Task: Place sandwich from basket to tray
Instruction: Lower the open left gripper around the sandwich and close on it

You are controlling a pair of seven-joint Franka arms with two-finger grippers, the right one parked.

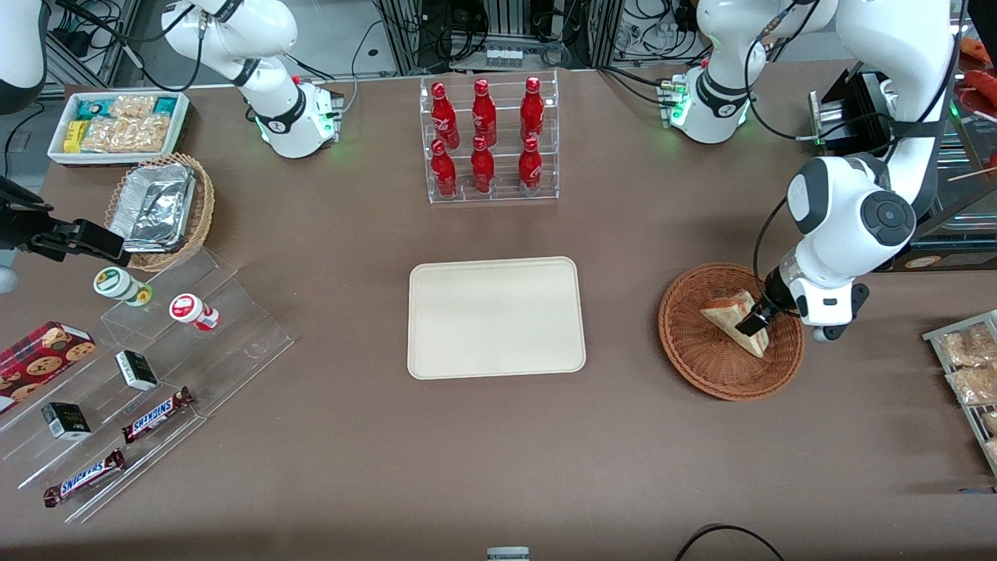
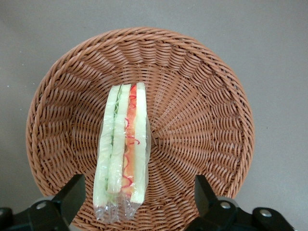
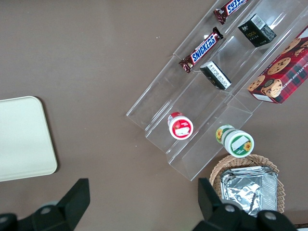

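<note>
My gripper [image 1: 757, 321] hangs low over the basket [image 1: 705, 354], at the working arm's end of the counter [image 1: 498, 436]. Fingers [image 2: 72, 195] spread wide, one to each side of the sandwich [image 2: 122, 149], neither touching it.

Sandwich lies inside the basket, clear-wrapped, cut edge up toward my wrist camera: white bread, pale green layers, a pink-red strip. In the front view it reads as a pale wedge, its tip pointing nearer the front camera.

Basket: round, reddish-brown wicker, resting on the counter, well apart from the tray [image 1: 496, 317].

Tray: cream-beige, rounded corners, flat on the counter near its middle, between the basket and the clear stepped stand [image 1: 156, 382] of snack bars.

Rack of red bottles [image 1: 488, 140] stands farther from the front camera than the tray. Tan wicker basket with foil trays [image 1: 160, 210] sits toward the parked arm's end.
</note>
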